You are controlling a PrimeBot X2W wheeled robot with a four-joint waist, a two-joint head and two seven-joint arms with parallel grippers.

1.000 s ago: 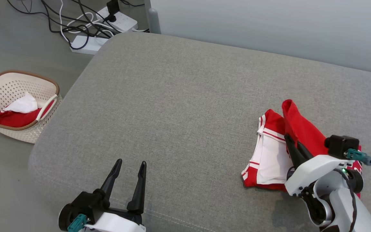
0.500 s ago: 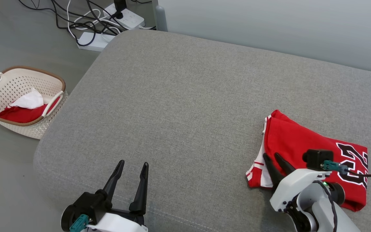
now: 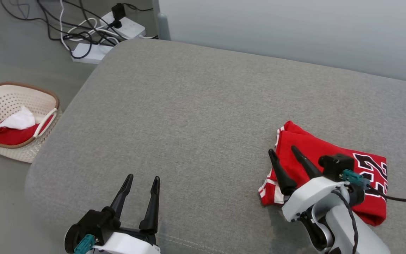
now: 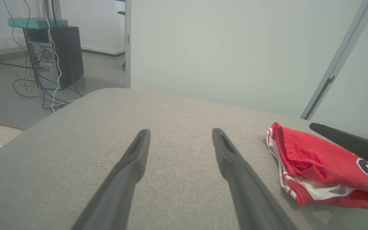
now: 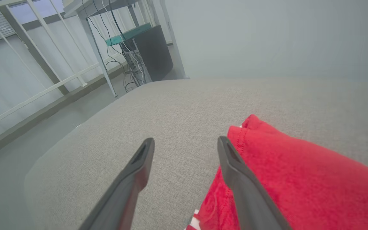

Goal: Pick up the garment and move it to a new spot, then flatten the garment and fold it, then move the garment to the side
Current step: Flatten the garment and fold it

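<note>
The grey upholstered cushion takes up most of the head view. The garment, a red jersey with white trim and a black number, lies on it at the lower right of the frame, towards the cushion's right side and well apart from the bare middle.

It lies as a compact, layered rectangle, so the flattening and folding look done. It lies where it was just folded, so the move to the side is still to come. A white-edged layer pokes out at the packet's lower left corner, so the fold is a little untidy, and the arm is not yet clear of the cloth.

The pale right forearm rises from the bottom right corner, angled up and to the left over the packet. The right tool is spread wide with nothing between its fingers. In the right wrist view, one finger runs along the garment's near edge and the other stands over bare fabric. Whether the first touches the cloth cannot be told.

The left tool sits at the lower left of the head view, fingers apart and empty, pointing up the frame over bare cushion, well away from the jersey.
</note>
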